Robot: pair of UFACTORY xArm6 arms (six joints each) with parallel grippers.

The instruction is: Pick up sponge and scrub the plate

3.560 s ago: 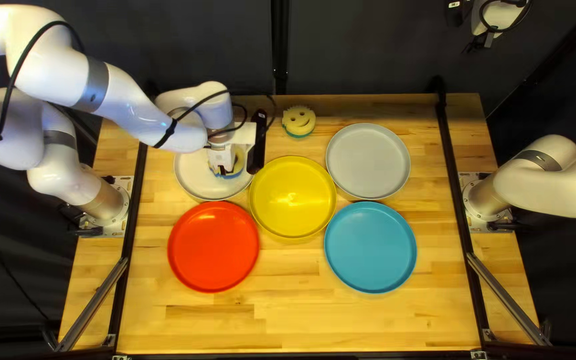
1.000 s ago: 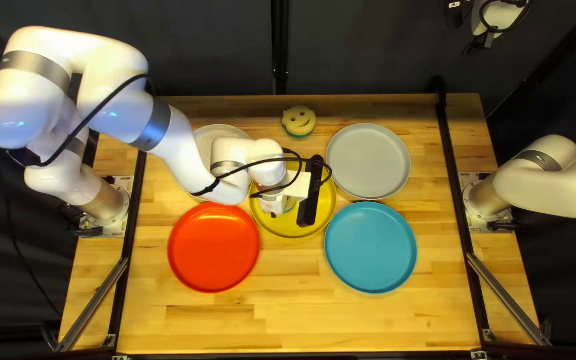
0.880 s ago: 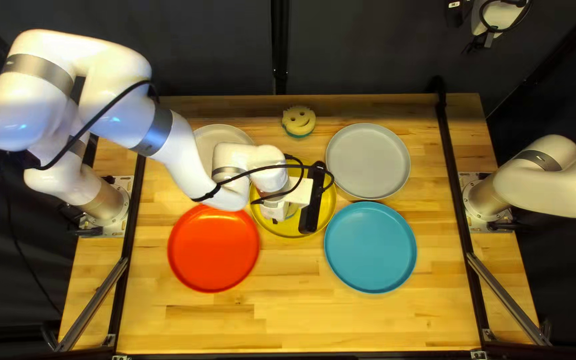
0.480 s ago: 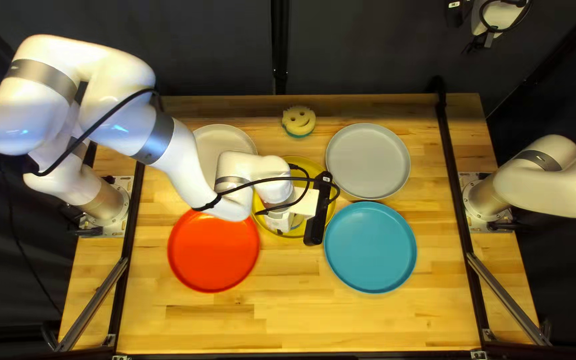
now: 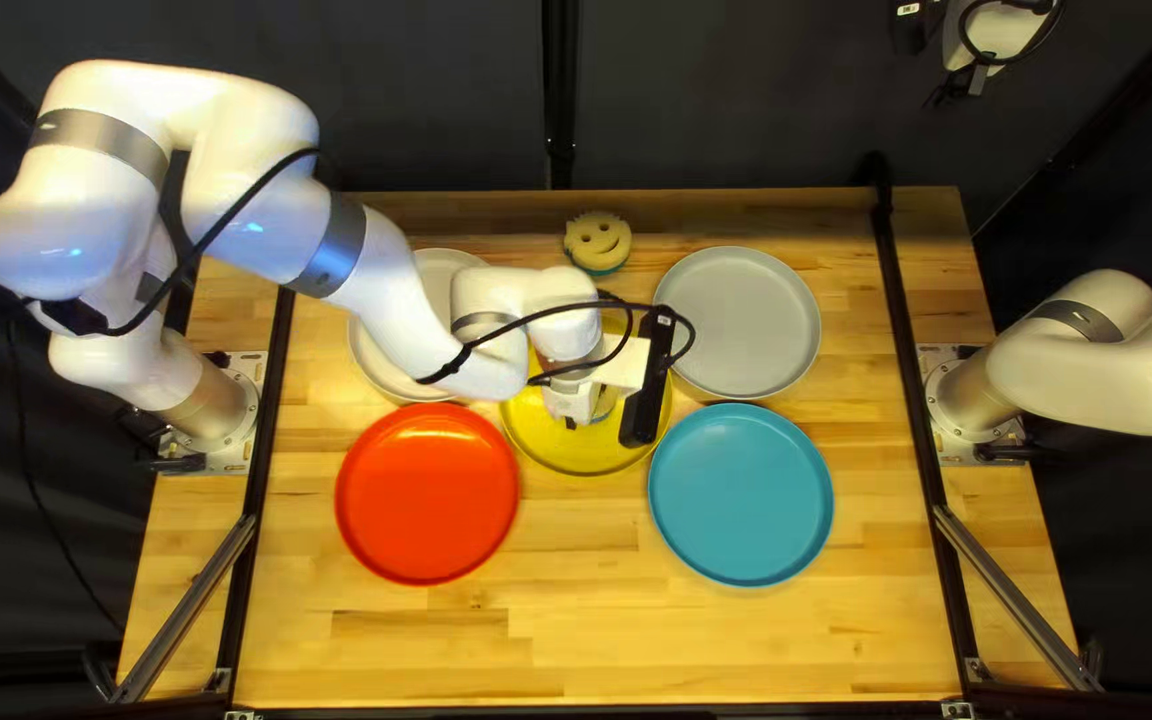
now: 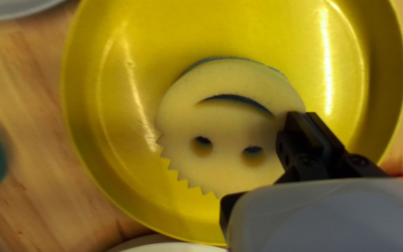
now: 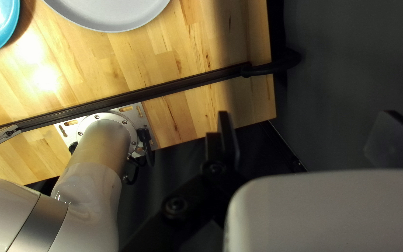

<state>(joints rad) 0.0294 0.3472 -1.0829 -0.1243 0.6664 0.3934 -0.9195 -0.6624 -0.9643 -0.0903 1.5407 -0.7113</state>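
Observation:
My left gripper [image 5: 578,404] is over the yellow plate [image 5: 579,456] in the top left view, hiding most of its sponge. In the left wrist view the round, cream smiley sponge [image 6: 229,123] with a blue underside lies flat within the yellow plate [image 6: 131,60]; whether it presses on the surface I cannot tell. One finger of my left gripper [image 6: 260,163] touches the sponge's side, the other its opposite edge, partly hidden by the mount. My right gripper [image 5: 990,34] is beyond the table's far right corner; its fingers stand apart, holding nothing, in the right wrist view [image 7: 302,140].
A second smiley sponge [image 5: 598,243] sits near the far edge. Around the yellow plate are a white plate [image 5: 383,360] partly under my left arm, a grey plate [image 5: 736,323], a red plate [image 5: 427,494] and a blue plate [image 5: 740,495].
Since the earliest frame, my left gripper has carried the sponge from the white plate to the yellow one. In the last half second it has shifted toward the far edge. My right arm is still.

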